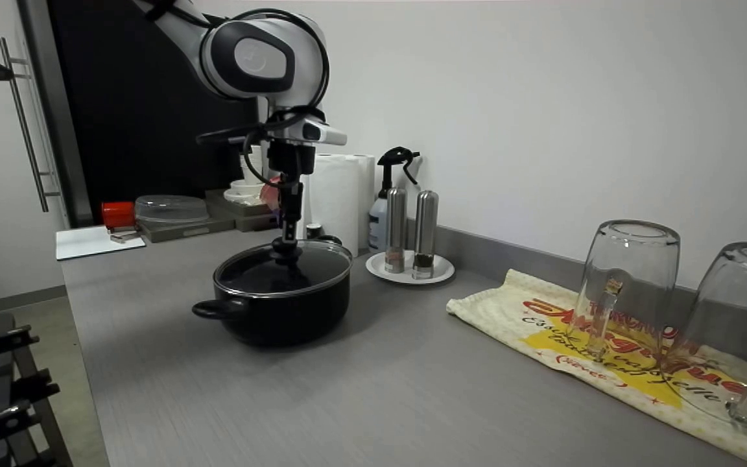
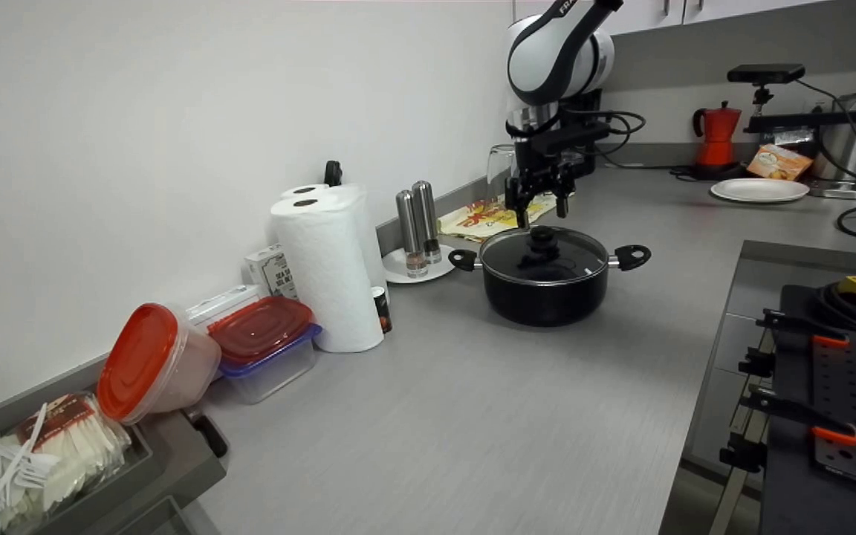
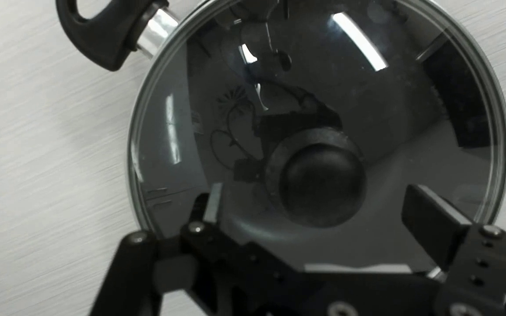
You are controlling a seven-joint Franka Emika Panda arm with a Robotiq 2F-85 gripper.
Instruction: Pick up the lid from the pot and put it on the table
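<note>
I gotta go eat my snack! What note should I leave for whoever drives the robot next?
The hand: open above the lid; in the wrist view, the knob shows between its fingers.
Lid: on the pot, which stands on the table.
Done: the hand looks lined up; nothing lifted yet.
Left: probably lower a little, close on the knob, lift the lid, set it on the table.

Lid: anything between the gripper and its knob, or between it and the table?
Nothing visible: the gripper hangs open above the lid and its knob. In an exterior view, nothing visible blocks its way off the pot onto the table nearer the camera.
</note>
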